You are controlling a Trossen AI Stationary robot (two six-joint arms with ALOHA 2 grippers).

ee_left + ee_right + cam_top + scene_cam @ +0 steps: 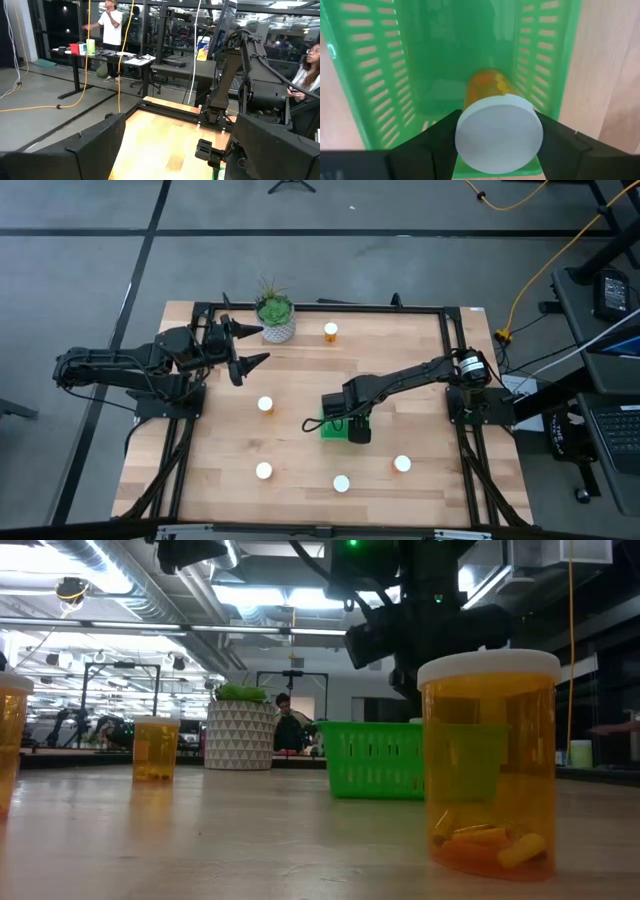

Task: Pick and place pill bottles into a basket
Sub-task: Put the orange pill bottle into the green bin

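Right gripper [499, 145] clamps an orange white-capped pill bottle [497, 127] over the slatted green plastic basket [380, 75]; released tilted, it could topple

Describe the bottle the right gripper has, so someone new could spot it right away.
Find the green basket near the middle of the table. The right gripper hangs over it, shut on a bottle, orange with a white cap, held inside the basket walls. The five other bottles stand loose on the wood, none gripped; this is the only one in the basket.
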